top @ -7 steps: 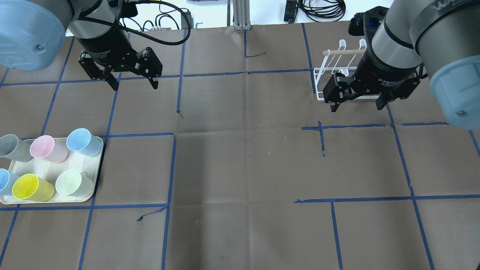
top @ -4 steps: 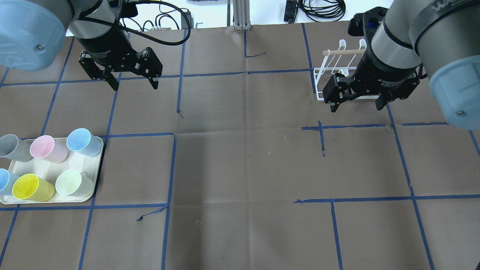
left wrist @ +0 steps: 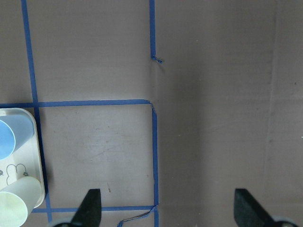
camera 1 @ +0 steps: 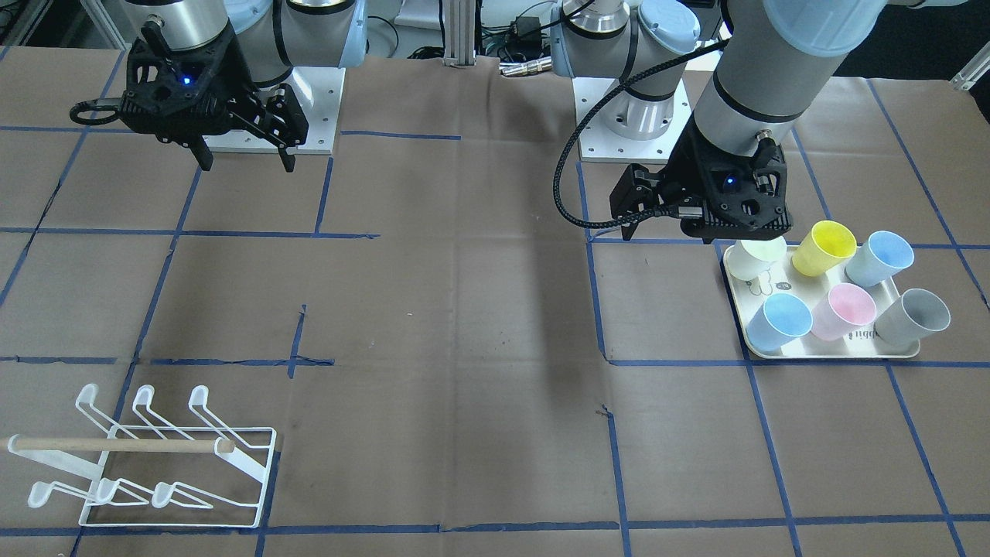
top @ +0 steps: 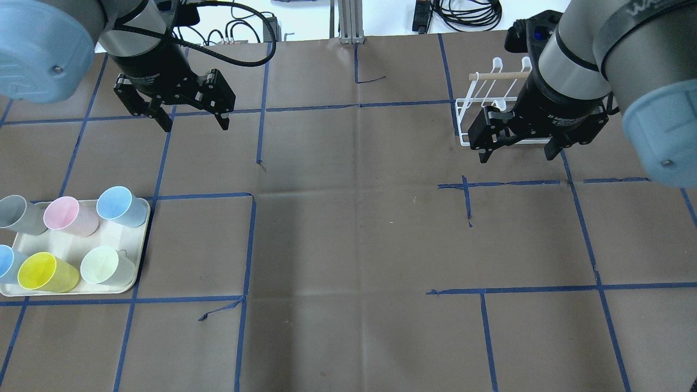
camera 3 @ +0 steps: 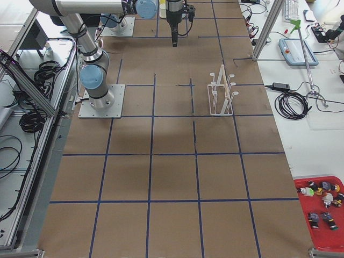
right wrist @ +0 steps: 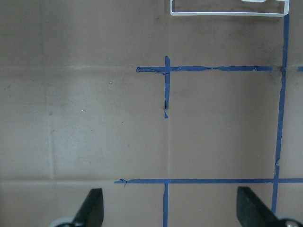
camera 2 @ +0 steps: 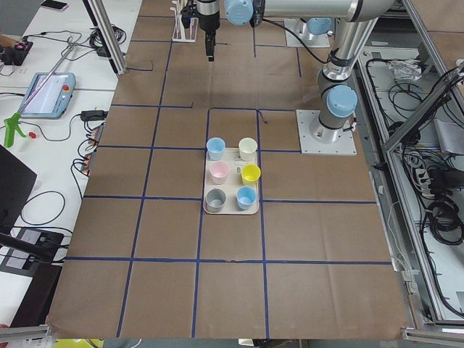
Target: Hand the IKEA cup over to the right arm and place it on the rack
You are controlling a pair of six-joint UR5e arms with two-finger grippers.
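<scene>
Several IKEA cups stand on a cream tray point(top: 142, 231) at the near left: pale green point(top: 103, 265), yellow point(top: 41, 271), blue point(top: 117, 204), pink point(top: 65, 214) and grey point(top: 13, 212). My left gripper point(top: 194, 125) hangs open and empty above the table, beyond the tray. Its wrist view shows the tray's corner point(left wrist: 39, 156) with a blue cup point(left wrist: 9, 137) and the pale cup point(left wrist: 16, 208). My right gripper point(top: 517, 158) hangs open and empty just in front of the white wire rack point(top: 465, 111). The rack point(camera 1: 259, 472) is empty, with its wooden dowel point(camera 1: 116, 445) across it.
Brown paper with blue tape lines point(top: 256, 245) covers the table. Cables point(top: 468, 13) and a metal post point(top: 348, 22) lie past the far edge. The rack's base point(right wrist: 227, 13) shows at the top of the right wrist view.
</scene>
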